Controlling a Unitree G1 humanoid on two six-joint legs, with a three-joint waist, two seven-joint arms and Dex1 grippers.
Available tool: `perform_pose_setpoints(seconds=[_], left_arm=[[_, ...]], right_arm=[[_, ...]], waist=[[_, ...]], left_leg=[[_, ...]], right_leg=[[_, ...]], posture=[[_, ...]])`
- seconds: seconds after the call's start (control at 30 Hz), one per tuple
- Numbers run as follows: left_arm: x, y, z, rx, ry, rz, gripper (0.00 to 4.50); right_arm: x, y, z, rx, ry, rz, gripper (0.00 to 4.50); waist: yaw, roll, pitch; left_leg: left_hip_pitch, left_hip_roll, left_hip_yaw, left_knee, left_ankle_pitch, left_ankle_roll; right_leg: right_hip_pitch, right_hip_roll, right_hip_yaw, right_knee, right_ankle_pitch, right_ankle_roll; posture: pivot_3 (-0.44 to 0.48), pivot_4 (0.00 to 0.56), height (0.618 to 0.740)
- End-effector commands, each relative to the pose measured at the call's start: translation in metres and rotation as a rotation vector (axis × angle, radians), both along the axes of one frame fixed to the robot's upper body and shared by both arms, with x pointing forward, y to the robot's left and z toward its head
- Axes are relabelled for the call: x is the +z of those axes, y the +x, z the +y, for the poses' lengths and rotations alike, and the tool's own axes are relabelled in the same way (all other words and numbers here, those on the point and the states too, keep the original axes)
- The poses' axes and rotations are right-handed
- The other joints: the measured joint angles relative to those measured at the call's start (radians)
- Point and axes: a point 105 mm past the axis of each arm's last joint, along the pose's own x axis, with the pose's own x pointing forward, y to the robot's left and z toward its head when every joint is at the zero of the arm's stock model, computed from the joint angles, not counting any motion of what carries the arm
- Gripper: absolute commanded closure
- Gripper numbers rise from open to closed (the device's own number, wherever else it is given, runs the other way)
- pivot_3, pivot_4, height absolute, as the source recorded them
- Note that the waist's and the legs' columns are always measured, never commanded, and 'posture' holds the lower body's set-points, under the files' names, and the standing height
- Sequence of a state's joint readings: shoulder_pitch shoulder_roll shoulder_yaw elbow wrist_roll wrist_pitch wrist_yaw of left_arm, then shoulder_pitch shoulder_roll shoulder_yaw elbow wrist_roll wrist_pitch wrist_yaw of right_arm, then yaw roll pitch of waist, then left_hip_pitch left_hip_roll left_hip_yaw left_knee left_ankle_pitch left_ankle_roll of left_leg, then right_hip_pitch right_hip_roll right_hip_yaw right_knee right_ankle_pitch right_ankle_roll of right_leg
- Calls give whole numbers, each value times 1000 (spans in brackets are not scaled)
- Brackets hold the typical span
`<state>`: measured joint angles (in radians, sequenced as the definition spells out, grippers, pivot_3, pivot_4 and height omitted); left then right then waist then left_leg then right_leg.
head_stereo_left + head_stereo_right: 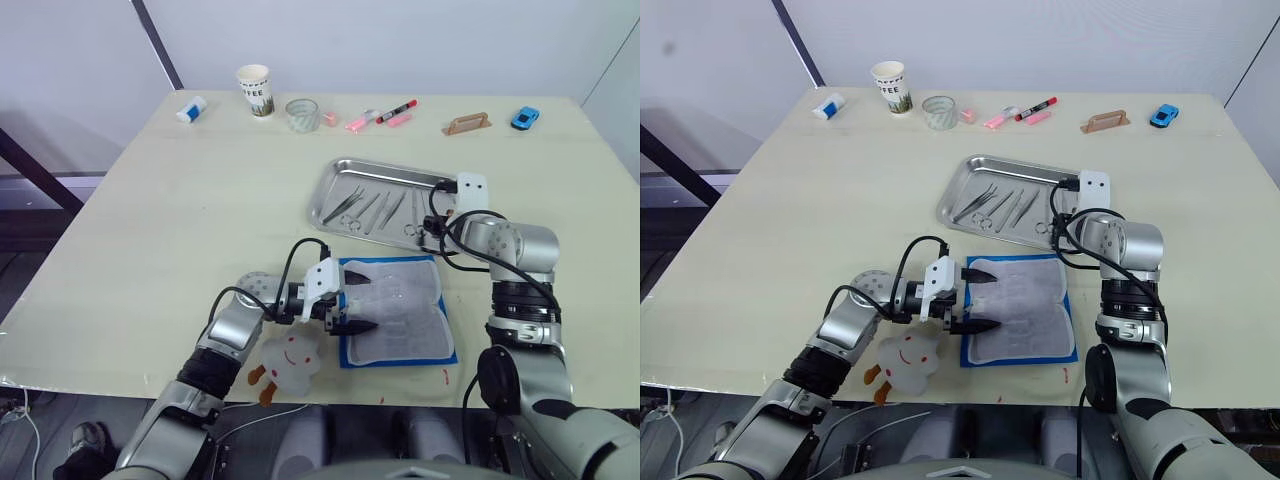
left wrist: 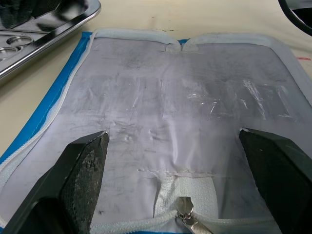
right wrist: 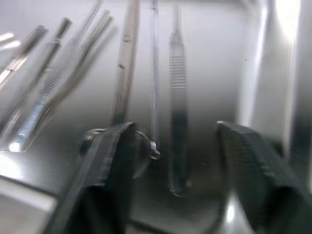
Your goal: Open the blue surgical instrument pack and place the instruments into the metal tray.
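The blue surgical instrument pack (image 1: 410, 315) lies open near the table's front edge, white lining (image 2: 185, 83) up, with no tools showing on it. My left gripper (image 1: 358, 312) hovers open over the pack's left edge, its fingers (image 2: 83, 165) either side of the zipper pull (image 2: 187, 219). Behind the pack sits the metal tray (image 1: 335, 180). Several slim instruments (image 1: 372, 210) lie in it side by side. My right gripper (image 1: 438, 218) is over the tray's right end, open and empty, just above the instruments (image 3: 176, 73).
Along the far edge stand a white-blue bottle (image 1: 191, 108), a paper cup (image 1: 255, 90), a glass (image 1: 301, 114), pink and red markers (image 1: 380, 117), a wooden handle (image 1: 467, 123) and a blue toy car (image 1: 524, 118). A white plush toy (image 1: 290, 360) lies under my left forearm.
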<state>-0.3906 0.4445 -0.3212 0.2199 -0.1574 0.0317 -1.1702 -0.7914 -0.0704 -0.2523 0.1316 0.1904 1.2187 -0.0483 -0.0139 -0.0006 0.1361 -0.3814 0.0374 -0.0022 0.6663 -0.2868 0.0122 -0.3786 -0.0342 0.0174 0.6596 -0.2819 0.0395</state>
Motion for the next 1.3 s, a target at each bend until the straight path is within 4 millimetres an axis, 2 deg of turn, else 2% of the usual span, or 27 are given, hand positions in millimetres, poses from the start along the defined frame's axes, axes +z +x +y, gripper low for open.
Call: perform_pose_setpoints(seconds=[0.03,0.2,0.27,0.3,0.5,0.6,0.8,0.93,1.07,1.3], left_arm=[[-32,-5,10,41,84,105,0],[-32,-5,11,43,82,105,0],[-32,-5,11,44,80,104,0],[-33,-5,11,44,79,105,0],[-33,-6,11,43,74,101,0],[-32,-7,11,39,66,97,0],[-27,-9,12,17,38,85,0],[-26,-10,15,5,28,82,0],[-18,-9,20,-3,-9,74,0],[10,-18,41,-2,-130,98,0]], right_arm=[[25,2,-1,13,6,-102,47],[43,-10,10,120,54,-232,47],[54,-15,12,164,36,-352,47],[63,-21,20,225,121,-428,47],[75,-43,17,354,40,-629,47],[77,-65,22,501,72,-696,47],[71,-114,17,708,116,-774,47],[52,-141,6,882,83,-703,47],[35,-163,-18,977,28,-627,47],[24,-188,-53,1001,-19,-544,47]], waist=[[1,0,1],[0,1,1],[1,1,1],[0,1,2],[0,0,2],[0,0,2],[0,-4,5],[-1,-6,6],[1,-8,7],[-5,-13,12]], left_leg=[[0,0,0,0,0,0],[-1,0,-1,0,0,0],[-1,0,-1,0,0,0],[-2,0,-1,0,0,0],[-1,0,-1,-1,0,0],[-1,0,-1,-1,0,0],[-1,0,-1,-1,0,0],[-1,0,-1,-1,0,0],[-1,0,-1,-1,0,0],[0,2,0,-2,0,0]], right_leg=[[0,0,0,0,0,0],[0,0,-1,-1,0,0],[0,0,-1,-1,0,0],[0,0,-1,-2,0,0],[0,0,-1,-2,0,1],[0,0,-1,-3,0,1],[0,1,-1,-3,0,1],[0,1,-1,-3,0,1],[1,1,-1,-4,0,0],[0,3,0,-5,-1,0]], posture=[[0,150,740],[0,150,740],[0,150,740],[0,150,740],[0,150,740],[0,150,740],[0,150,740],[0,150,740],[0,150,740],[0,150,740]])
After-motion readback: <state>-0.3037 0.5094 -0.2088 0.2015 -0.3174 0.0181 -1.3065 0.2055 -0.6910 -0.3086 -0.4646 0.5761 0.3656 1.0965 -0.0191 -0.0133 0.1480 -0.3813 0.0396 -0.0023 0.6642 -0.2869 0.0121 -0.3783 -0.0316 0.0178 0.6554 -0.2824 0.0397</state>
